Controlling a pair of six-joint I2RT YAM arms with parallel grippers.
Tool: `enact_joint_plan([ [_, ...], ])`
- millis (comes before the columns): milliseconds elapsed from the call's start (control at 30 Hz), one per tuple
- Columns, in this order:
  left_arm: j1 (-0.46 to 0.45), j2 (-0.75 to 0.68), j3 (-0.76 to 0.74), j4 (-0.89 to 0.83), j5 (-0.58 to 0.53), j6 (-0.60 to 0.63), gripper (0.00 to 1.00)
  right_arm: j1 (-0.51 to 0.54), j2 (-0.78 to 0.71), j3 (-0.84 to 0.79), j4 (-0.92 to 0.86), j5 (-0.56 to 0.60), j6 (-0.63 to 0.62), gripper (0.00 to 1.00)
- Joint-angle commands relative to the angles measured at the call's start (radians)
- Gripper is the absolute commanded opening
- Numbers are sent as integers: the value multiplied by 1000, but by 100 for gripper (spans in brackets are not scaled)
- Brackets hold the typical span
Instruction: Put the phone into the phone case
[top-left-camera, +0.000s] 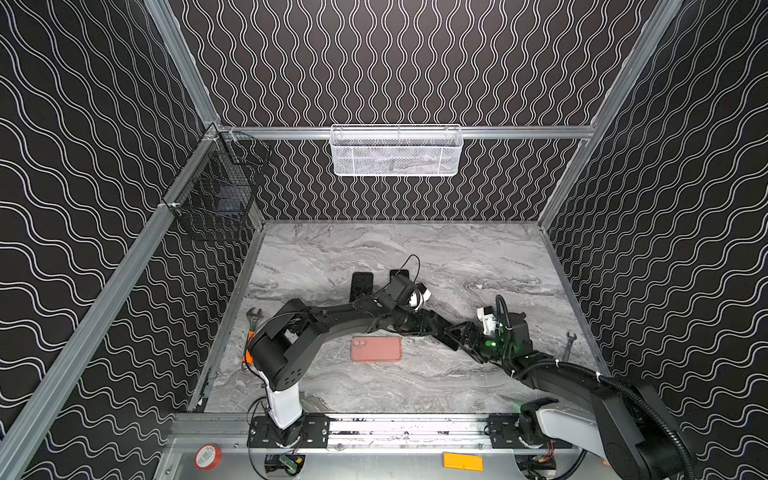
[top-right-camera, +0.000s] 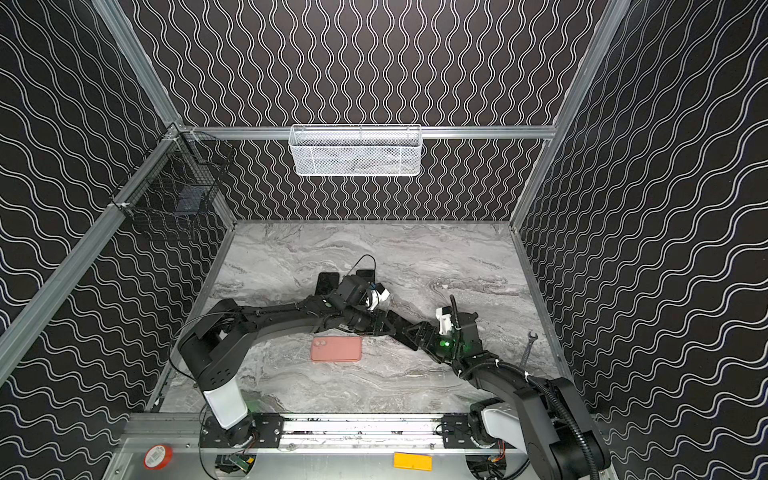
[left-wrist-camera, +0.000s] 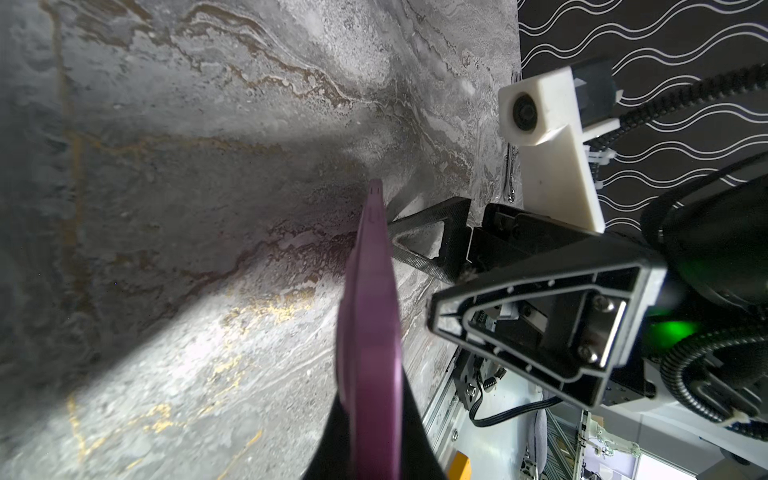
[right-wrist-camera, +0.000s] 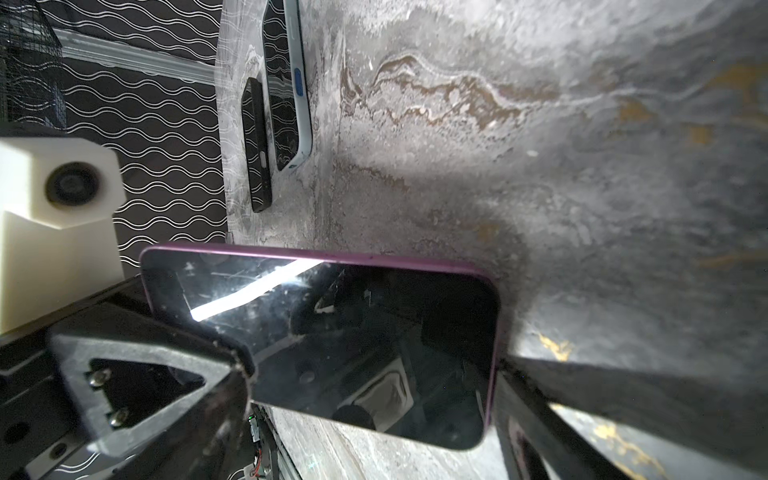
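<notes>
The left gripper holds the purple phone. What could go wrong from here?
The left gripper pinches the slim purple phone near one end only, so it may pivot or slip.
The open right gripper sits very close to the phone and could bump it.
The salmon-pink phone case lies loose and may slide.

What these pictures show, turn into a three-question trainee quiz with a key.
1. True or false: the right pincer stands open.
2. Which holds the purple phone? A. left pincer B. right pincer C. neither
3. Fill in: the phone case lying on the table is ____ in colour.
Key: 1 true; 2 A; 3 pink.
</notes>
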Motion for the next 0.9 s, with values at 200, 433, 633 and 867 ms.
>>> enact_joint_plan([
  [200, 11, -64, 5, -32, -76, 27, 0, -11, -244, 71, -350, 116, -79, 94],
  [433, 54, -194, 64, -97, -83, 72, 0, -32, -432, 215, -513, 143, -187, 95],
  [633, 119, -326, 79, -139, -36, 80, 0, -48, -416, 291, -457, -7, -221, 93],
  [867, 198, -457, -22, -43, 101, -31, 0, -51, -355, 291, -177, -296, -152, 89],
])
